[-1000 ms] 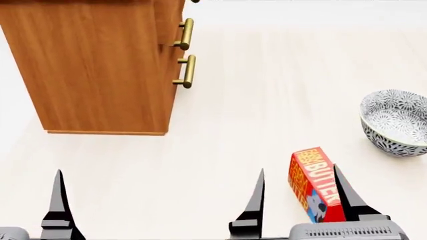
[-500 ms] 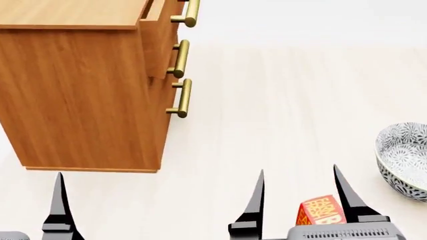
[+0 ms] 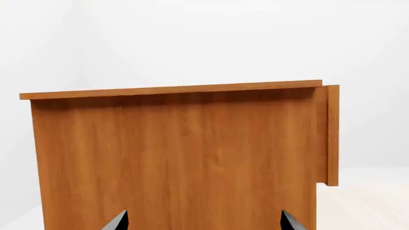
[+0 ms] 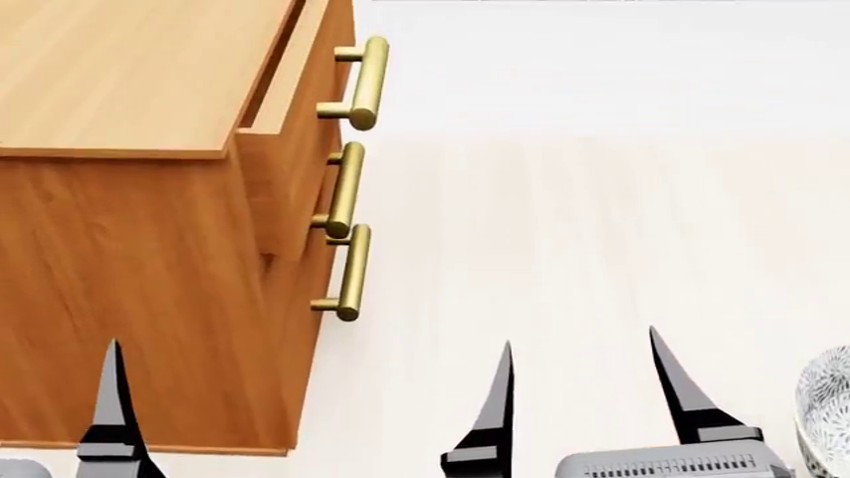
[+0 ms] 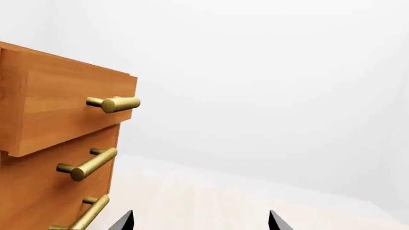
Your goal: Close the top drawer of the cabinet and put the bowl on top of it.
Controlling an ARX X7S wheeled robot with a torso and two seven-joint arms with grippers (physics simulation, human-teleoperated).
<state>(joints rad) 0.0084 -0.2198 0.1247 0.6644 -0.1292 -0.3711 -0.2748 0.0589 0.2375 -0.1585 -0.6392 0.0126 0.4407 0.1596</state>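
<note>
The orange-brown cabinet [image 4: 133, 299] stands at the left of the head view, its lighter flat top [image 4: 119, 70] bare. Its top drawer [image 4: 299, 110] sticks out a little past the two lower fronts, brass handle [image 4: 356, 82] facing right. Only a sliver of the patterned white bowl [image 4: 833, 418] shows at the right edge. My left gripper [image 3: 203, 220] is open, facing the cabinet's side panel [image 3: 179, 158]. My right gripper [image 4: 584, 368] is open and empty, off to the side of the drawer front [image 5: 64, 112] and apart from its handle [image 5: 115, 103].
Two lower drawers with brass handles [image 4: 342, 189] [image 4: 348, 271] sit flush under the top one. Pale wood tabletop [image 4: 571, 219] stretches to the right of the cabinet. A plain white wall [image 5: 268, 86] stands behind.
The head view has shifted so the cabinet sits lower and larger, showing its top. The butter box has dropped out of view. The bowl now shows at the right edge.
</note>
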